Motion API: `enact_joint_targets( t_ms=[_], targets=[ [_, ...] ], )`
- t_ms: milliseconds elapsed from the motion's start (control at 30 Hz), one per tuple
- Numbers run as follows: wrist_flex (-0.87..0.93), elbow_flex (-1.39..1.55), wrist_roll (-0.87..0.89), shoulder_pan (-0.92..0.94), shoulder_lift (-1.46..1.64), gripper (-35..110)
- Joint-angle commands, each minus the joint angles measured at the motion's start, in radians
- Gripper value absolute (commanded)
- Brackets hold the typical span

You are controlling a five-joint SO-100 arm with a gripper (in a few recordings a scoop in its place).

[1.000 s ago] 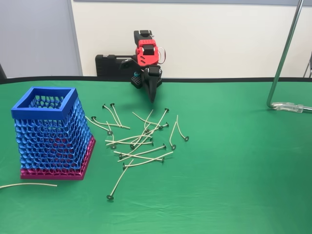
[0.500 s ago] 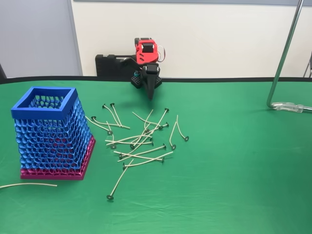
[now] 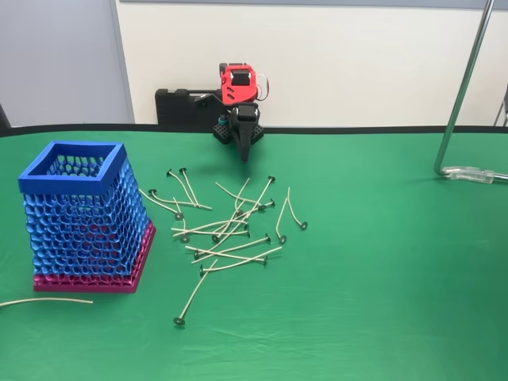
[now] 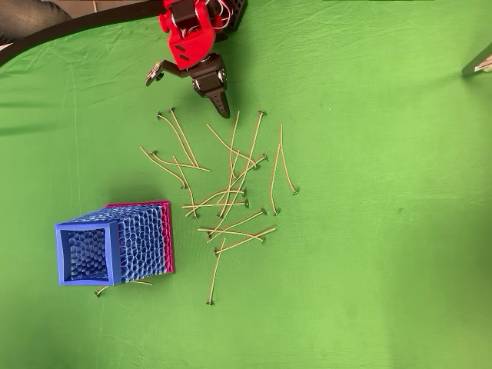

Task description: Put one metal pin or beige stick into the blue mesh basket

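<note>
Basket (image 3: pixel 83 214) left; sticks (image 3: pixel 226 226) mid-table

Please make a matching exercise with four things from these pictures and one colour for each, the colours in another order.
Things:
1. basket rim
2. basket base
3. table cloth
4. tool

Colours:
A. green
B. black
C. blue
D. magenta-pink

Pairs: 1-C, 2-D, 3-A, 4-B
</note>
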Motion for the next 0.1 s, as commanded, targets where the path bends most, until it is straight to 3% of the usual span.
enact_joint_targets(
  t_ms=[0,67],
  targets=[
    [0.006,0.005,-0.002,0.006,0.009,1],
    [0.006,0.005,-0.002,0.006,0.009,1]
  ],
)
